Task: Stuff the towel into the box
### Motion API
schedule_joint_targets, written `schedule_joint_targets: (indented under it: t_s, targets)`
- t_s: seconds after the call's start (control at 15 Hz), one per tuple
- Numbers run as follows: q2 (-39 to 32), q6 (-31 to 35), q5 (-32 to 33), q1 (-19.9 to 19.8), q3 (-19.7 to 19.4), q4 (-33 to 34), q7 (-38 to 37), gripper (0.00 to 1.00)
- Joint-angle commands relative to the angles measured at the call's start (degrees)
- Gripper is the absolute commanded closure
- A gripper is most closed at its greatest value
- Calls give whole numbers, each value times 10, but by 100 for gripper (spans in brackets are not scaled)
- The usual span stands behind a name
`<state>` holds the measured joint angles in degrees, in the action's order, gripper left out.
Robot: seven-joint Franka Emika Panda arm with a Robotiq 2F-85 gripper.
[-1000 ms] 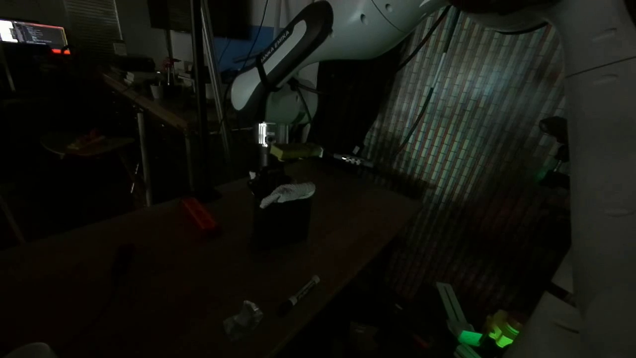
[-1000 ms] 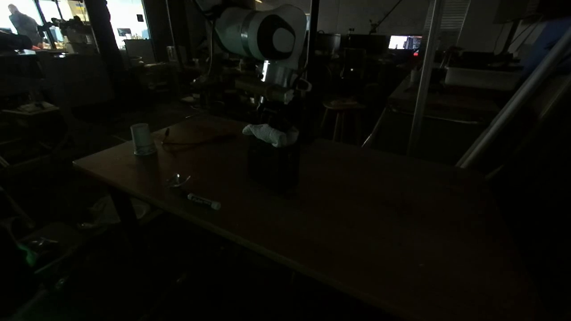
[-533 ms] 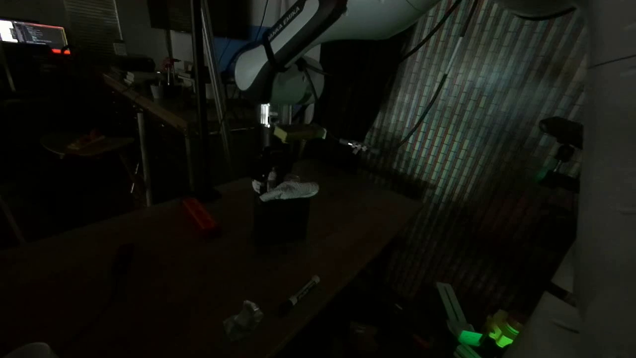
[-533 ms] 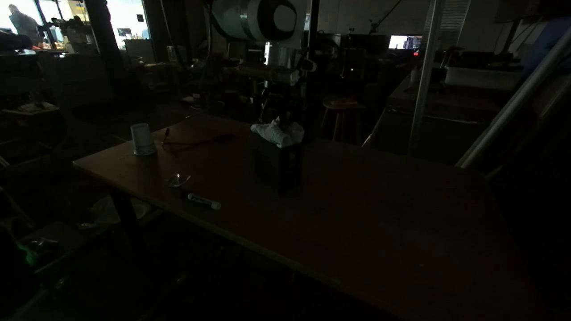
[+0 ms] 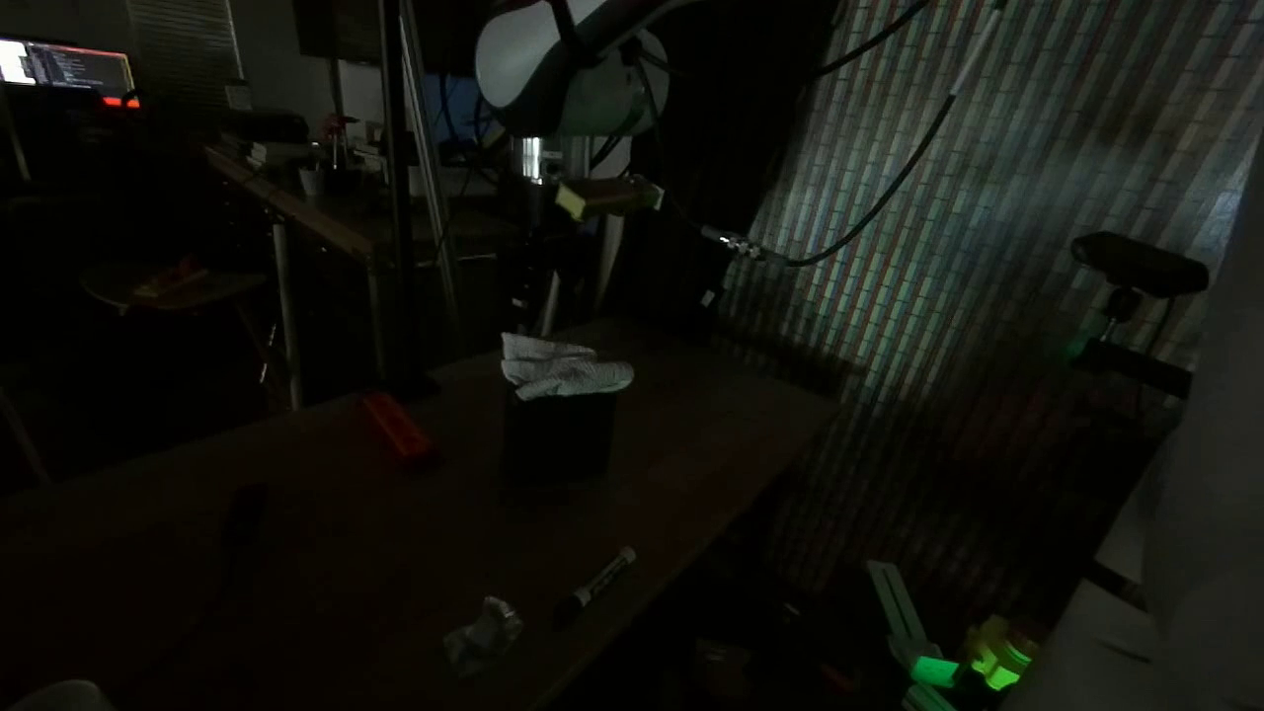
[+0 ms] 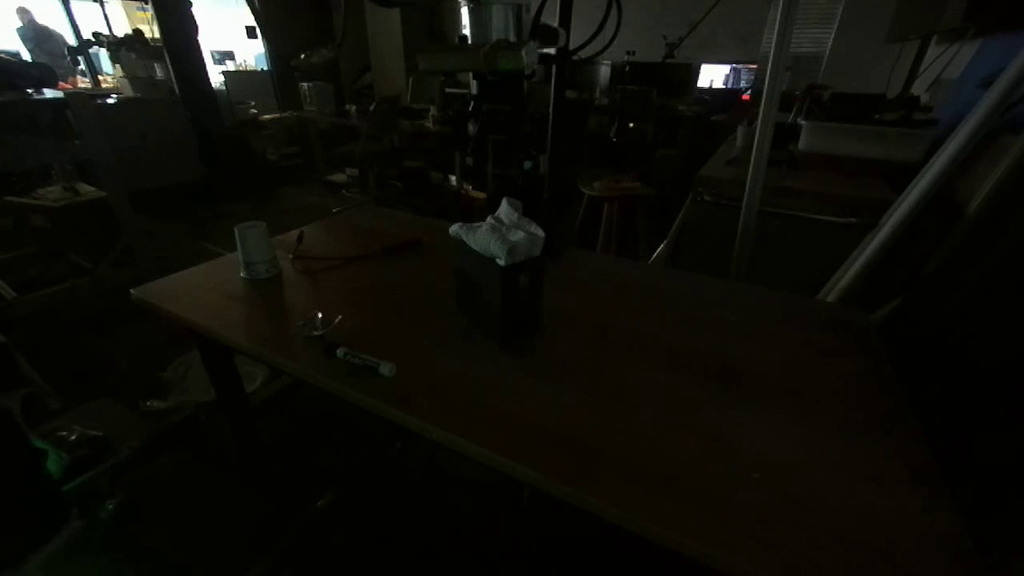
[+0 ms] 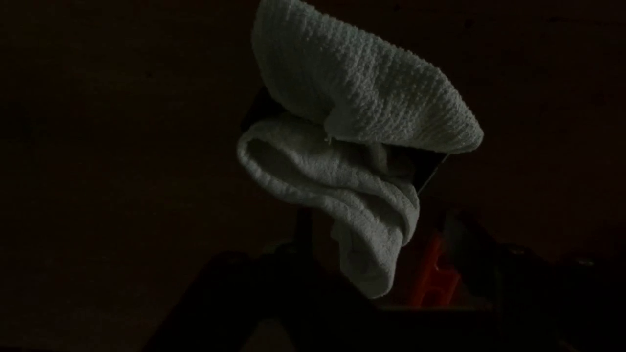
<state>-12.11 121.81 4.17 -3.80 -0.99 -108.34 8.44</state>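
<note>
A dark box (image 5: 558,439) stands upright on the table, with the pale towel (image 5: 565,377) bunched over its open top. Folds of the towel (image 6: 502,238) rise above the rim of the box (image 6: 498,300) and drape over its edges. Seen from the wrist, one towel (image 7: 371,88) lobe covers one side, and a looser fold spills past the other side. My gripper (image 7: 378,216) is open above the box, its dark fingers (image 7: 459,239) apart on either side of that fold, holding nothing. How much cloth lies inside the box is hidden.
A red block (image 5: 397,430) lies beside the box. A marker (image 5: 597,583) and a crumpled clear wrapper (image 5: 484,634) rest near the table edge. At the far corner stands an upturned cup (image 6: 256,252), near a thin dark cable (image 6: 352,254). The room is very dim.
The gripper has opened and risen off the towel, which stays on the box. A towel fold that the fingers covered now stands up in sight. The box has shifted slightly.
</note>
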Motion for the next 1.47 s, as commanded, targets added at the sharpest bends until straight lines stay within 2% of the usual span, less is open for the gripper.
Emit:
schedule_joint_targets:
  t_s: [0.0,0.27,0.4,0.8,1.4]
  targets:
    - [14,9,40,16,-9,-19,-57,58]
    - [3,-5,93,31,-18,-24,-183,90]
    - [-3,-16,102,37,-20,-24,-238,99]
    - [-18,-17,91,46,-17,-25,-295,100]
    - [-64,16,82,39,-30,-25,-297,100]
